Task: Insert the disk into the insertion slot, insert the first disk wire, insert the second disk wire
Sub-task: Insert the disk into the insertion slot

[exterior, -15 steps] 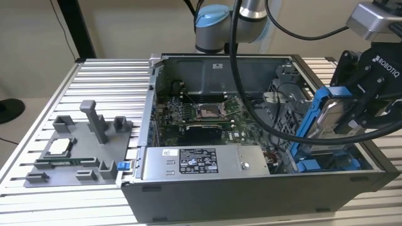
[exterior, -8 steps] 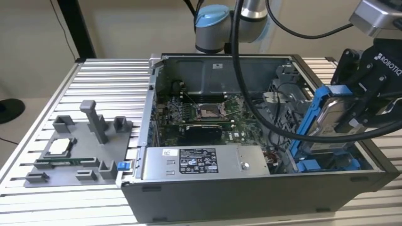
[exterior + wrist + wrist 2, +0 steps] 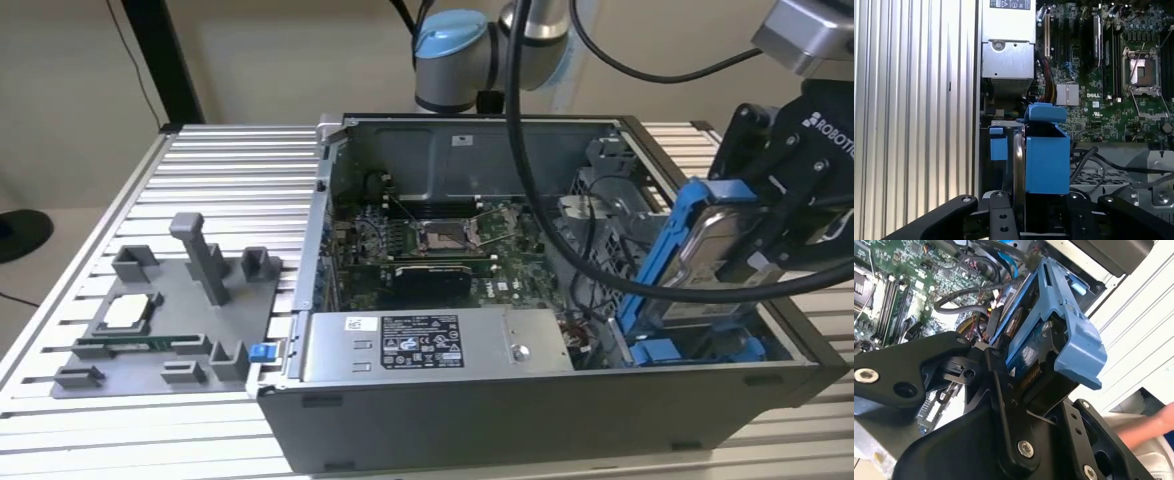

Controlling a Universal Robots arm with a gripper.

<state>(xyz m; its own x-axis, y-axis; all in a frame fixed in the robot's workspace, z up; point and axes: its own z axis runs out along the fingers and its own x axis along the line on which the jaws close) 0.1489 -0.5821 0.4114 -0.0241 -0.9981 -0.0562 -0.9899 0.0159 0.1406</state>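
The disk (image 3: pixel 707 250), a silver drive in a bright blue frame, hangs on edge over the open computer case at the exterior view's right. My black gripper (image 3: pixel 781 215) is shut on it from the side away from the case. Just below the disk's lower end lies the insertion slot (image 3: pixel 694 350), a grey bay with blue fittings in the case's near corner. In both wrist views the blue frame (image 3: pixel 1064 335) (image 3: pixel 1046 155) stands out between my fingers (image 3: pixel 1001 215), with the gripper (image 3: pixel 1039 212) (image 3: pixel 1024 385) clamped on it. Black cables (image 3: pixel 587 270) run through the case beside the slot.
The case holds a green motherboard (image 3: pixel 441 240) and a grey power-supply box (image 3: pixel 420 345) along its near wall. A grey fixture with upright posts (image 3: pixel 174 310) sits on the ribbed metal table at the exterior view's left. A person's hand (image 3: pixel 1149 427) shows beyond the case.
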